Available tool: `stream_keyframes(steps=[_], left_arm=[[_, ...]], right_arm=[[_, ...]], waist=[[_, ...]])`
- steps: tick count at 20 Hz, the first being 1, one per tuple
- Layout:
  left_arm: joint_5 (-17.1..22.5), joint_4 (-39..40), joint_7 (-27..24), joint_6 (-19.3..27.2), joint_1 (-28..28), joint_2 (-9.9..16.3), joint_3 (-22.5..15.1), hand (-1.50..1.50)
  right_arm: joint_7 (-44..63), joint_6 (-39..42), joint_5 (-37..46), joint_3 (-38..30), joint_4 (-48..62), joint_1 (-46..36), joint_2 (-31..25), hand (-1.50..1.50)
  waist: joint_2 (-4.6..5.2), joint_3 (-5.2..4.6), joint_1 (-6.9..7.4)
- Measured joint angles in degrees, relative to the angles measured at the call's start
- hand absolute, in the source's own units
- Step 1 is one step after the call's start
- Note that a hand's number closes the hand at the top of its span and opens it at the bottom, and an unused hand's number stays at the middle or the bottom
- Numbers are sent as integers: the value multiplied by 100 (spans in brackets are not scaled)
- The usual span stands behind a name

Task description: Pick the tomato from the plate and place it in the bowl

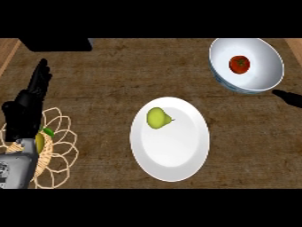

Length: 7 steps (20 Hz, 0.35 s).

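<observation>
**Insp. report: tomato in bowl, plate holds pear only**

Location of task item: the tomato sits inside the bowl, upper right of the counter, a little left of the bowl's centre, green stem end visible. It is not on the plate. Judged from this layout, the placing step looks done.

Plate: white, centre of view, w/ one pear on its upper left part. Pear and tomato well apart.

Handling, judgement only: tomato is small, round, prob. light, w/ smooth skin that may slip; soft enough to bruise if squeezed. Best hold would be across the widest part, fingers and thumb on opposite sides, approx. from above, clear of the stem. It could roll on the bowl's curved wall if nudged. Bowl looks like glazed ware, so breakable; avoid knocking the rim.

Left hand: at the left edge, fingers straight and pointing up the view, holding nothing, resting. It lies over a wire basket that holds a yellow-green fruit, mostly hidden by the forearm.

Right hand: only a dark finger-like part shows at the right edge, just below the bowl, apart from the tomato. Cannot tell whether it is spread or curled.

Other: dark block at top left, identity unclear.

Brands, labels, writing: none legible. Faint marks on the left forearm casing, too small to read.
</observation>
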Motion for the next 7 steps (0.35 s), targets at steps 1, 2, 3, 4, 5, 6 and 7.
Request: stream_keyframes(steps=[1, 2, 3, 4, 5, 6, 7], left_arm=[[5, 3, -28, -3, 17, -7, 23, 0], [-50, -34, -9, 31, 40, -47, -18, 0], [-68, -16, 31, 29, -19, -62, -8, 0], [-39, -100, 15, -34, 84, -32, 23, 0], [-42, -170, 60, -58, 116, -29, 27, 0], [-32, -143, 30, -95, 108, -40, 56, 0], [-60, -177, 97, -98, 60, -48, 44, 0]], right_arm=[[7, 93, -35, 43, -222, 206, 30, -150], [-87, 124, -83, 53, -408, 423, 110, -150], [-39, 154, -118, 97, -640, 584, 151, -150], [58, 179, -147, 137, -837, 684, 168, -150], [153, 203, -183, 184, -1160, 894, 217, -150], [169, 220, -219, 199, -1278, 977, 223, -150], [230, 221, -253, 234, -1563, 1178, 286, -150]], waist=[[-1, -1, -2], [-1, -1, -2], [3, 1, 3], [5, 2, 14], [3, 1, 14], [7, 2, 23], [7, 0, 19]])
